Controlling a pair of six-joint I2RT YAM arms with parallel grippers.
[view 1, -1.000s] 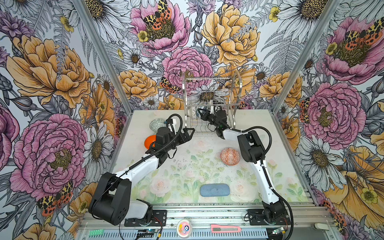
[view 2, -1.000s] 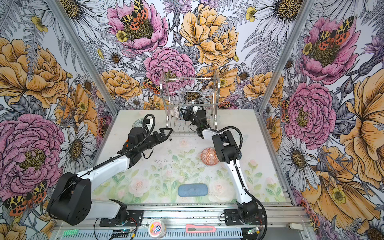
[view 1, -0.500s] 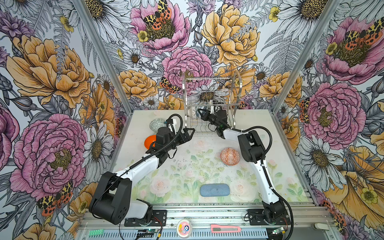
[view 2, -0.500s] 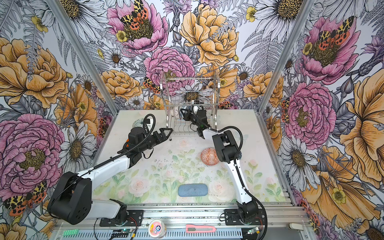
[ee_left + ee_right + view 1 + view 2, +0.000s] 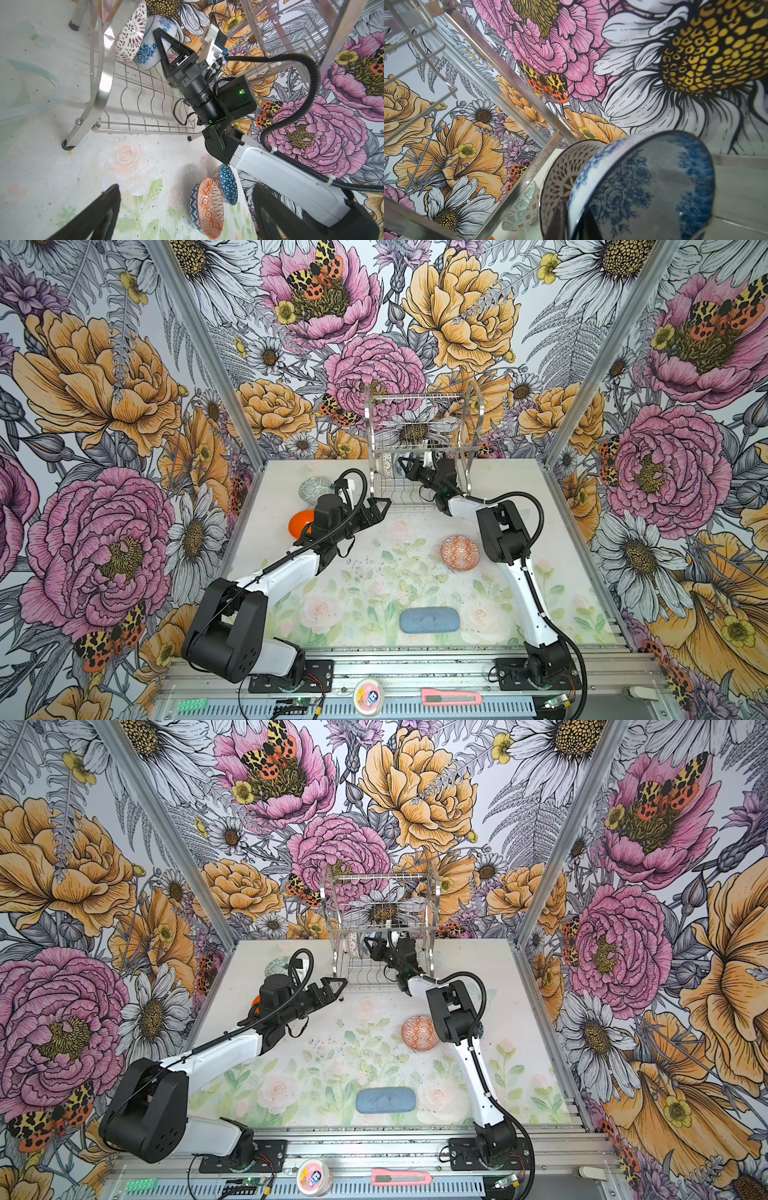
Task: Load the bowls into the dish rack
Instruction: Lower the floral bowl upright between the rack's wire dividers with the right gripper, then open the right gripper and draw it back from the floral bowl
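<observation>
Right tool straddles rim of blue floral bowl in dish rack, grip unclear

Bright, even light in both top views, with only soft, faint shadows under the arms on the worktop. Wide-angle bend at the edges, wall posts lean. Left wrist view: glare streaks on the dish rack frame; left pincer fingers dark and soft-focus. Right wrist view: blue floral bowl very close, blurred, its inside shaded; wall print behind sharper.
</observation>
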